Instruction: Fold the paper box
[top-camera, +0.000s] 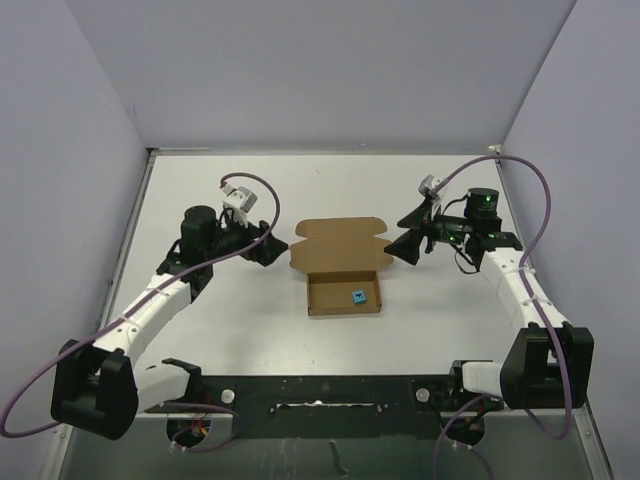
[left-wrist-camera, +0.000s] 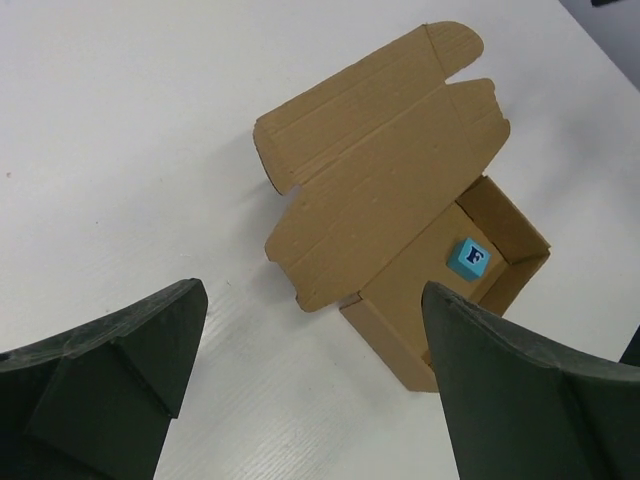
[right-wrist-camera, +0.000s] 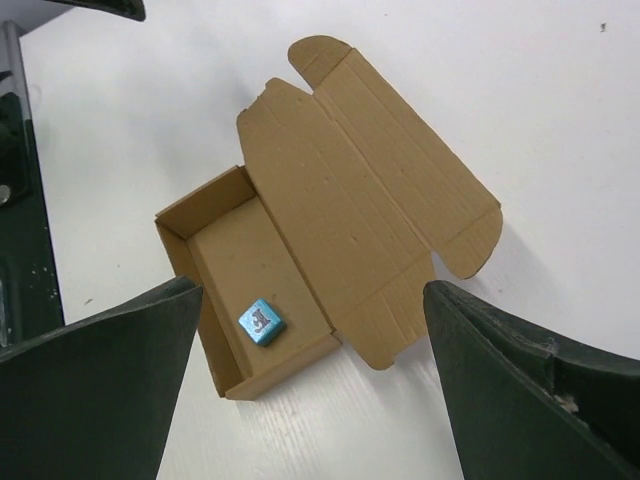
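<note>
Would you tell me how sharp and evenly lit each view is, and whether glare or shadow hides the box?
Top view: soft, even light, no glare, box small but crisp. Left wrist: box sharp, cube lettering legible, left fingers dark and soft. Right wrist: box sharp with a thin shadow along its lid, table bright, right fingers nearly black.

paper box (top-camera: 338, 250): plain brown cardboard, no print. cube (top-camera: 357, 296): light blue, dark letter on top. table (top-camera: 250, 190): white, faint grain. left gripper (left-wrist-camera: 310, 300), right gripper (right-wrist-camera: 312, 300): black. cables (top-camera: 552, 210): purple.
</note>
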